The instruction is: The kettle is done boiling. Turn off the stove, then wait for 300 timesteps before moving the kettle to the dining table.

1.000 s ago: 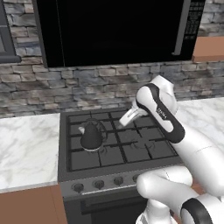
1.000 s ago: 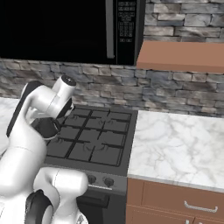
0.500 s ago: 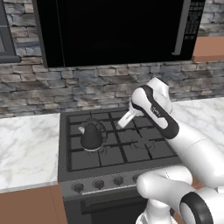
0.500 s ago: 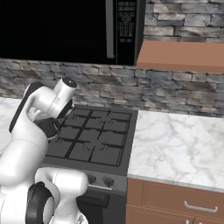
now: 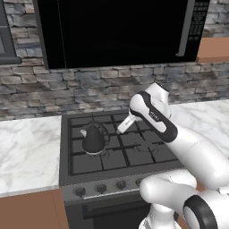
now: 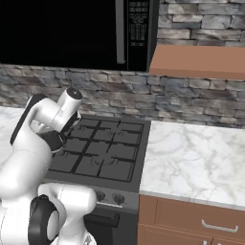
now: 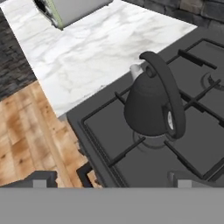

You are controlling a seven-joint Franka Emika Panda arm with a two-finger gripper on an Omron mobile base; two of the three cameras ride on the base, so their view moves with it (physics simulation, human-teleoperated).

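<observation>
Kettle upright on the stove's grate, apart from and right of centre ahead of the pincer, whose 2 fingers stand wide, empty.

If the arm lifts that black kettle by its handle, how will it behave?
The kettle looks rigid. Its thin arched handle sits high over a wide rounded body, so it would probably swing or tilt under a narrow grip. Its smooth handle might slip. It stands on a ridged stove grate, so pushing would likely catch it.

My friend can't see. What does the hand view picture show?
A small black cone-shaped kettle with a thin arched handle sits on a burner of the dark grey gas stove. A white marble counter lies beside the stove, with wooden floor below.
</observation>
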